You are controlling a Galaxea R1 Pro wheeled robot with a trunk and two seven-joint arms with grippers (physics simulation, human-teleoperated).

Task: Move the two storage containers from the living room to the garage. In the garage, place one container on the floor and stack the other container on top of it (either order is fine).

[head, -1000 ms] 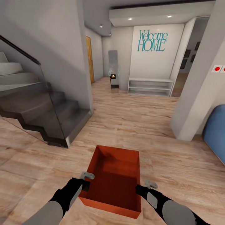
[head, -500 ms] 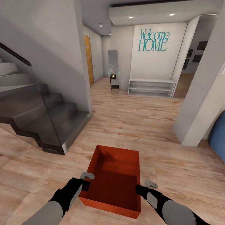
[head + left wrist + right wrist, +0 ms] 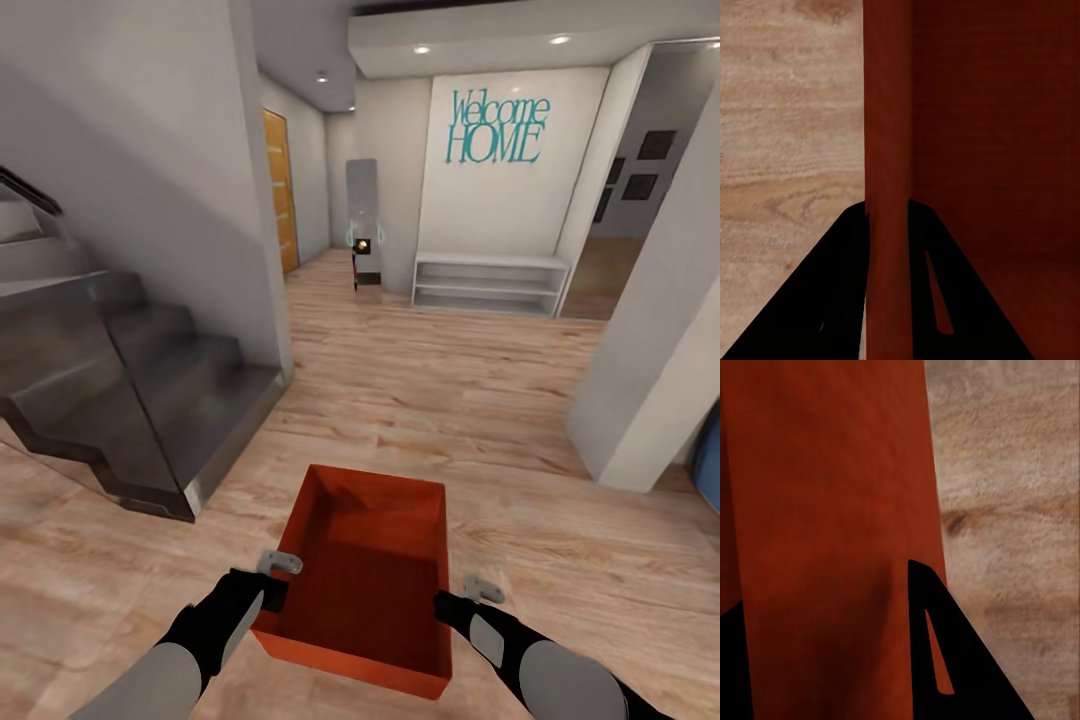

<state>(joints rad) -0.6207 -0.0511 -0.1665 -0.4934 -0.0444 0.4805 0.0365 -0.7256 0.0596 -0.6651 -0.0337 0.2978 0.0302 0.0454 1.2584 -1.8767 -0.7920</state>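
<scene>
At the bottom centre, the bin (image 3: 365, 575) hangs lengthwise between both arms, left fingers (image 3: 277, 592) and right fingers (image 3: 442, 603) each clamped on a side wall.

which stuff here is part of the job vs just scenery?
Job: storage container, held by the left hand on its left wall and the right hand on its right wall.

Scenery: staircase, white shelf, Welcome HOME lettering, orange door, pillar.
</scene>
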